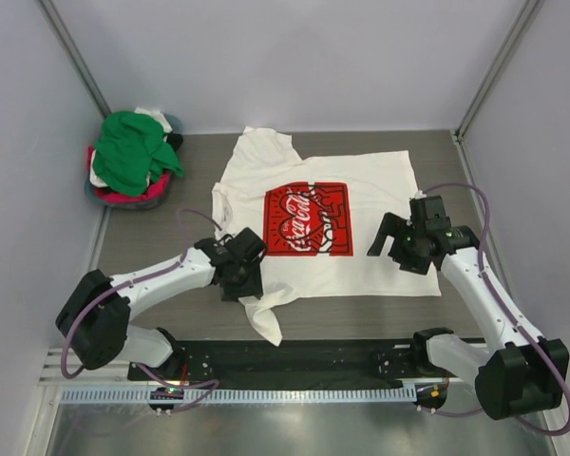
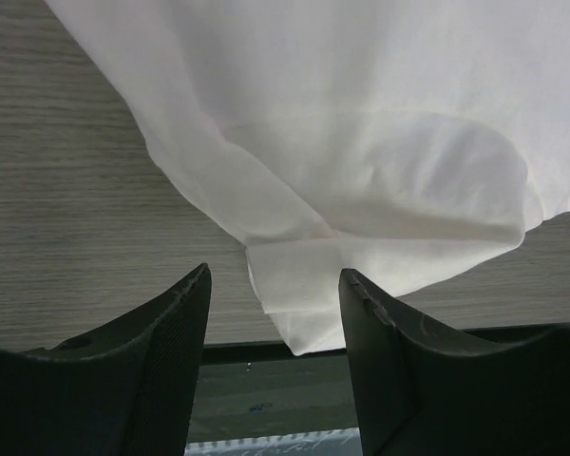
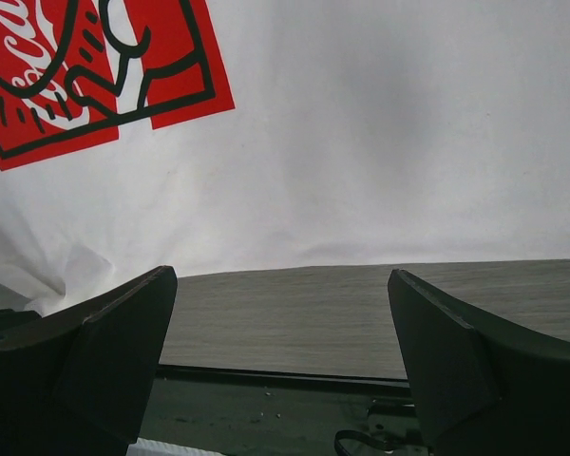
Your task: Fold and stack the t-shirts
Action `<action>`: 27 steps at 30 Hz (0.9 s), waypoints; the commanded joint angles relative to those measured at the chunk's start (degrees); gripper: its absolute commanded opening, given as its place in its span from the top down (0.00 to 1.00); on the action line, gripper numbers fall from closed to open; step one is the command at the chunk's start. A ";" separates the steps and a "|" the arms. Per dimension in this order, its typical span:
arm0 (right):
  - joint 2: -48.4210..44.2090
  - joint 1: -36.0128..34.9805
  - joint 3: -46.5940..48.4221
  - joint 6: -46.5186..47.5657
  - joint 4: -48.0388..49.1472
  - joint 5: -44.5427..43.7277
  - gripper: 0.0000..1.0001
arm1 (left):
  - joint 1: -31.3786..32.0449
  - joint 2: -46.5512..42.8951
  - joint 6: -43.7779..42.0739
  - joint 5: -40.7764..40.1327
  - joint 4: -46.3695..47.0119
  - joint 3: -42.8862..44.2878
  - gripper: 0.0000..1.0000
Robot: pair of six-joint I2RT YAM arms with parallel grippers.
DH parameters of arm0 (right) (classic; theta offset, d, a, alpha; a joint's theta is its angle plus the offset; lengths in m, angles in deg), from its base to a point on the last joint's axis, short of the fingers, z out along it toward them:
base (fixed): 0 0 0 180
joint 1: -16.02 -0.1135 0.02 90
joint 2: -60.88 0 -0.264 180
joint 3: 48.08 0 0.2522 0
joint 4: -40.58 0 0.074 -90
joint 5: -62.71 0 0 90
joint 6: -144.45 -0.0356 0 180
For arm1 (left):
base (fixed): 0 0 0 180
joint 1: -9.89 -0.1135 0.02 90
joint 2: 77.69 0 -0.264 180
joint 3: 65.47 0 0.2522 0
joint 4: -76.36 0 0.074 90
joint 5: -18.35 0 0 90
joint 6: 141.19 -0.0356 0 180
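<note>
A cream-white t-shirt (image 1: 361,204) with a red square Coca-Cola print (image 1: 308,218) lies spread flat in the middle of the table. One sleeve (image 1: 266,313) is bunched and trails toward the near edge. My left gripper (image 1: 245,275) hovers open over that sleeve's root; the sleeve fold (image 2: 304,294) shows just ahead of its open fingers. My right gripper (image 1: 391,245) is open and empty above the shirt's right part; its view shows the hem (image 3: 380,190) and the print's corner (image 3: 95,76). A heap of green, pink-red and white t-shirts (image 1: 133,157) lies far left.
The heap sits in a shallow basket (image 1: 157,198) at the back left corner. Grey walls enclose the table on three sides. A black rail (image 1: 294,356) runs along the near edge between the arm bases.
</note>
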 commanded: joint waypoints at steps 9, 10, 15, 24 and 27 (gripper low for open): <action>-3.57 -0.30 0.82 -0.56 -2.17 1.51 0.00 | 5.80 1.54 8.46 -3.02 6.15 -1.14 0.57; -3.75 -0.30 0.73 -0.56 -2.17 1.51 0.00 | 6.06 1.81 8.55 -3.11 6.15 -1.05 0.60; -3.40 -0.21 0.73 -0.47 -2.26 1.60 0.00 | 7.82 2.51 9.61 -3.64 4.49 0.70 0.95; -3.05 -0.30 0.90 -0.21 -2.26 1.78 0.00 | 19.23 8.04 16.02 -15.24 -21.07 24.33 0.98; -2.87 -0.30 1.08 -0.21 -2.17 1.78 0.00 | 24.94 13.66 18.04 -16.29 -26.34 32.66 0.88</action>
